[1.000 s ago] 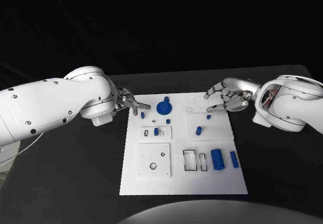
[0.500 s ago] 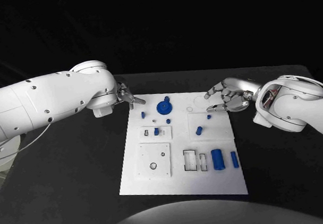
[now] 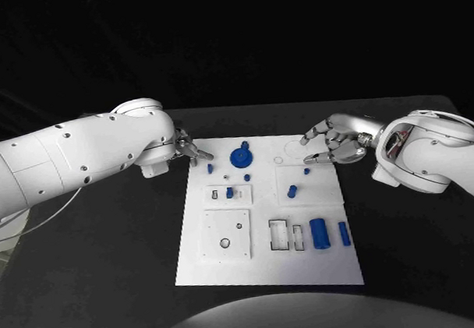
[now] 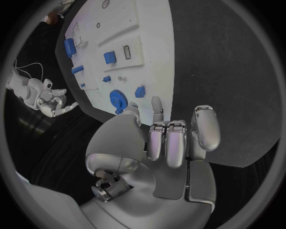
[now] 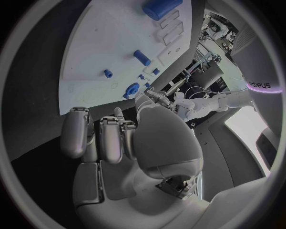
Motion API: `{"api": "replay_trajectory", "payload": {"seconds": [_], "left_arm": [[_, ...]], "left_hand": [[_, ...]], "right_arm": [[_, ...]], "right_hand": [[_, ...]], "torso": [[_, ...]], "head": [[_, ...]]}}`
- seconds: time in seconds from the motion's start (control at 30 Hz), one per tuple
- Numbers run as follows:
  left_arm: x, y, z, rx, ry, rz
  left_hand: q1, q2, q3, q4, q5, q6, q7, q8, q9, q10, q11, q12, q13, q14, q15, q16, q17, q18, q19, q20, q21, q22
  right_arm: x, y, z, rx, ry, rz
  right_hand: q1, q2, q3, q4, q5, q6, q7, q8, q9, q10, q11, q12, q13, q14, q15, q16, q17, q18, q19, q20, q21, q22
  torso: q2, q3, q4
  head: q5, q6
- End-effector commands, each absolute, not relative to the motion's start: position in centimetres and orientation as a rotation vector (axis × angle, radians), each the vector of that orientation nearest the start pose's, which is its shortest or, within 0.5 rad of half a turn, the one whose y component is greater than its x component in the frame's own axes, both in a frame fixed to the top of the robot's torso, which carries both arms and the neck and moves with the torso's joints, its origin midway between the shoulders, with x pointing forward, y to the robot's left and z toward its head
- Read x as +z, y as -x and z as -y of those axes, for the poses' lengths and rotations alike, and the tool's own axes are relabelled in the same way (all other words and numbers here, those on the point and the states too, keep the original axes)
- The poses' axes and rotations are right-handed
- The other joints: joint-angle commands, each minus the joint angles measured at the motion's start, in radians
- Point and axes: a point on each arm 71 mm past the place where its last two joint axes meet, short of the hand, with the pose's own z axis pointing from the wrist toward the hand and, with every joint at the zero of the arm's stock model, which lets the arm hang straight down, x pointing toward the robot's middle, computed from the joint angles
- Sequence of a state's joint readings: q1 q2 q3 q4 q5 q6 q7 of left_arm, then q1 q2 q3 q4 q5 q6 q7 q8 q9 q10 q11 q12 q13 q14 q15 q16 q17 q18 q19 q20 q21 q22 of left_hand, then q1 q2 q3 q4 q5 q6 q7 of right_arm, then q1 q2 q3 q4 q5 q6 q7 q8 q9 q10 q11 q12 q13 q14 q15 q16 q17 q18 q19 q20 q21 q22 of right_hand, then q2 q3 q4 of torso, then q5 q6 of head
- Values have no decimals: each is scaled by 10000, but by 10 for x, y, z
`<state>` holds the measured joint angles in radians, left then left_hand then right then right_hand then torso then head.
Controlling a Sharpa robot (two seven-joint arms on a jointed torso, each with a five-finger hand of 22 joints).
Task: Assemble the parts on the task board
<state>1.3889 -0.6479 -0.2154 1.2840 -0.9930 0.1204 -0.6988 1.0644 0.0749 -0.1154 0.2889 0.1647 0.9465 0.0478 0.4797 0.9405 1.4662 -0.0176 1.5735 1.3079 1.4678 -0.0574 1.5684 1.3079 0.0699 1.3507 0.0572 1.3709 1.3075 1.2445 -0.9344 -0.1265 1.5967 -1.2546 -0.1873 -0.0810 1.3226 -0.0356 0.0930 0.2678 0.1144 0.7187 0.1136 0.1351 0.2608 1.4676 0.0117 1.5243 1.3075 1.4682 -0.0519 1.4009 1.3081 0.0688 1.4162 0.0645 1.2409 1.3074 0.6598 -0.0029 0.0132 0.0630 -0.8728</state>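
Task board (image 3: 267, 263) lies flat mid-table, white. Blue gear (image 3: 240, 157) with its upright peg sits at the far end, roughly between the 2 hands. Small blue block (image 3: 209, 167) lies just beside the left hand's fingertips, on the board's near-left edge relative to that hand. Other blue parts stand or lie further from both hands: a short peg (image 3: 292, 191), a large cylinder (image 3: 320, 233) and a slim bar (image 3: 343, 233) at the end nearest the robot.

Left hand (image 3: 187, 148): fingers loosely curled, nothing held, hovering at the board's far-left corner. Right hand (image 3: 333, 140): fingers bent, nothing visible in them, hovering at the far-right corner.

Judgement: next is a pick of the small block. Approach from above, pinch its 2 flat sides, avoid nudging the gear.
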Motion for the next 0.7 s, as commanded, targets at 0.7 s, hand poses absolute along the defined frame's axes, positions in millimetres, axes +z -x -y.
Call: {"api": "replay_trajectory", "payload": {"seconds": [0.7], "left_arm": [[-212,-529,-201,-1297,2552,-23293]], "left_hand": [[164,55,-69,-9,97,-82,23,-97,-17,1046,73,-27,2629,1030,52,24,2629,43,-101,22,-104,302]], "right_arm": [[-200,-463,222,7232,590,-18947]], "right_hand": [[0,95,-30,-17,68,92,-3,48,-22,501,75,-55,2302,475,66,-71,1272,122,-70,-12,-79,825]], "torso": [[-2,4,5]], "head": [[3,2]]}}
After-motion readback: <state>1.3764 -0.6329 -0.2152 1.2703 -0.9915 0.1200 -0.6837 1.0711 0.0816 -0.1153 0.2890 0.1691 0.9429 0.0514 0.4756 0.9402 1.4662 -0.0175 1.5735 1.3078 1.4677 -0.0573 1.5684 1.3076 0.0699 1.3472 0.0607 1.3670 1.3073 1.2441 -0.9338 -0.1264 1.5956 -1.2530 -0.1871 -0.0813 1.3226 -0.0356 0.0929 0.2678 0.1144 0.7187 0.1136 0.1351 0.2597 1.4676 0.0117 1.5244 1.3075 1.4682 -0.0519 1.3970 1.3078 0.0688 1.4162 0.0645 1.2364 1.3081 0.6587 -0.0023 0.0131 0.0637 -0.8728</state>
